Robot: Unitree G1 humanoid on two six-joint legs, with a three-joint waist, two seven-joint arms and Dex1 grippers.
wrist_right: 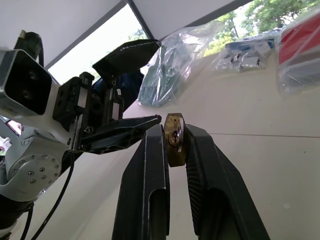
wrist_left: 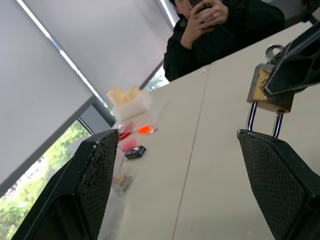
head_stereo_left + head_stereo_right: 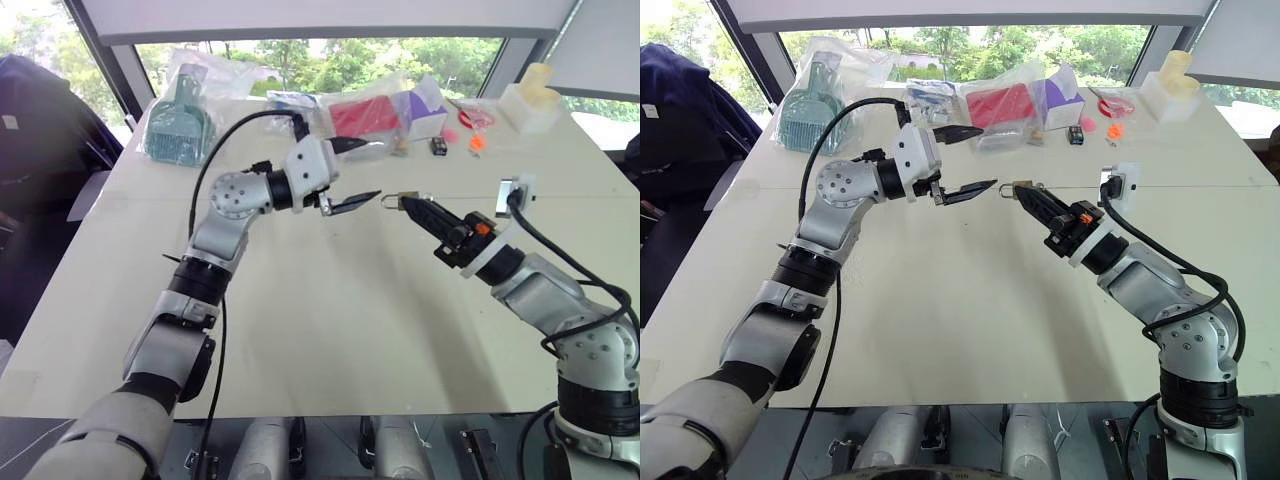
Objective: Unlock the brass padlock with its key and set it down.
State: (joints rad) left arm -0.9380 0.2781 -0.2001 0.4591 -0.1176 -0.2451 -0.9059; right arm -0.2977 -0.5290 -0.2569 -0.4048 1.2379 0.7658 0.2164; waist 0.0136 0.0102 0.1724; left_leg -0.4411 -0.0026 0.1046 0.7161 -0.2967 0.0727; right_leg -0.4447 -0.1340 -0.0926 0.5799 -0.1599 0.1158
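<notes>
My right gripper [image 3: 408, 203] is clamped on the brass padlock [image 1: 174, 139], held above the table [image 3: 330, 330] near the scene's centre. My left gripper [image 3: 352, 172] stands wide apart, empty, at 9 o'clock from the padlock and just beside it. I cannot make out the key. The padlock looks small, rigid, smooth and probably slippery, so I judge the flat sides of the body the best hold, leaving the shackle [image 2: 251, 115] free.
</notes>
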